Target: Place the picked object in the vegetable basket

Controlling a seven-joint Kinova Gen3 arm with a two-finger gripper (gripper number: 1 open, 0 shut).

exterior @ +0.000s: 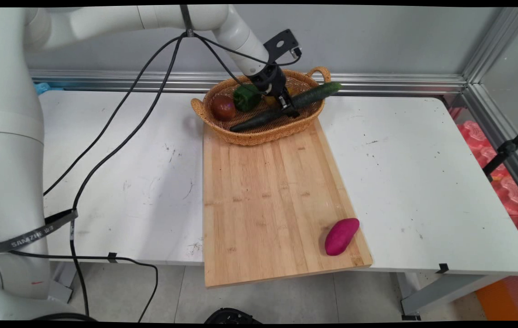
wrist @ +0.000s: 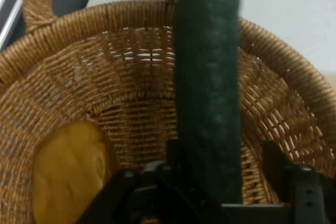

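A long dark green cucumber lies slanted across a wicker basket, its far end sticking out over the rim by a handle. My gripper reaches down into the basket and straddles the cucumber near its middle. In the hand view the cucumber runs up between the fingers of my gripper. The left finger sits against it and the right finger stands a little apart, so the gripper is open. A yellow item lies on the floor of the basket to the left.
A green pepper and a dark red tomato share the basket's left half. The basket stands at the far end of a wooden cutting board. A purple sweet potato lies near the board's front right corner. Black cables hang from the arm.
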